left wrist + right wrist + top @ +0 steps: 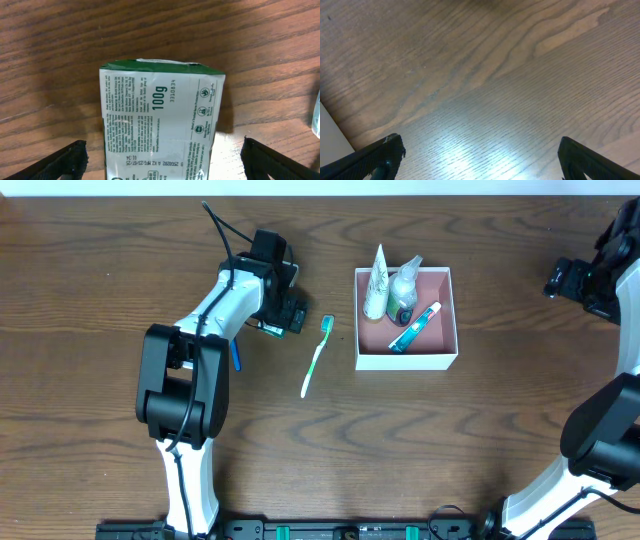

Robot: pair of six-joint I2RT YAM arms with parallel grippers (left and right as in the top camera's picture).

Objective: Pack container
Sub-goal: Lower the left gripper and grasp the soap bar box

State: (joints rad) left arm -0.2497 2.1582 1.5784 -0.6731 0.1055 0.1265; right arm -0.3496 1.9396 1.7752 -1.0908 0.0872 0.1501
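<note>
Dark wood counter (480,440); container (405,361) sits right of centre with a tube (376,285) and a bottle (403,290) inside. The left tool (162,167) is spread wide, one finger on either side of a green-and-white packet (160,115), no grip yet. The right tool (482,160) is also wide and empty, over bare counter far right.

Suggest: centre on the packet and drop lower before closing, so the pads catch its flanks and not its top edge. Lift high, clear the toothbrush (316,360), and set it down in the container's free back right corner.
</note>
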